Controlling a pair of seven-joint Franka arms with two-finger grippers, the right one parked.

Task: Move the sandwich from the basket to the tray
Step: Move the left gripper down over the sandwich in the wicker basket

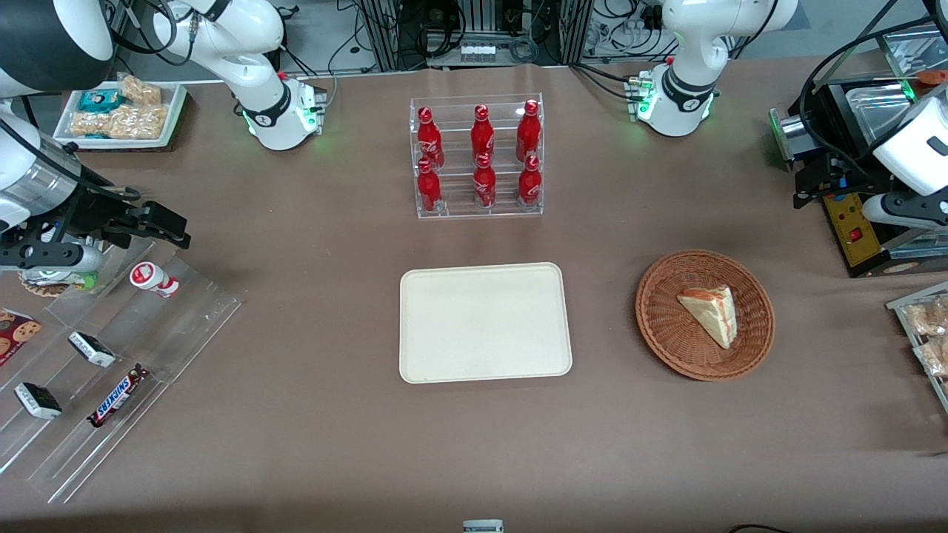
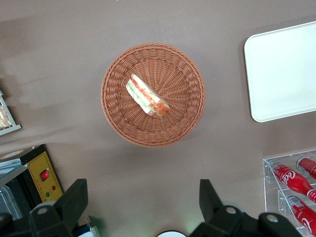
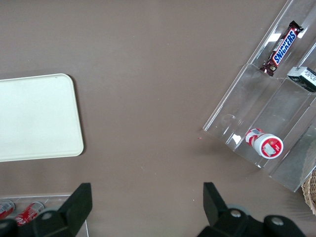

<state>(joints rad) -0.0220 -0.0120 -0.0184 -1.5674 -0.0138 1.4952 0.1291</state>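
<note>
Brown cloth covers the desk (image 1: 311, 444). Nearest the front camera lie the cream tray (image 1: 485, 322), bare, and, toward the working arm's end, the wicker basket (image 1: 659, 326) holding the sandwich (image 1: 711, 314) on its side. Farther from the camera stands a clear rack of red bottles (image 1: 478, 157). The gripper (image 2: 143, 197) hangs above the desk beside the basket, fingers (image 2: 74, 197) spread wide, holding nothing.
</note>
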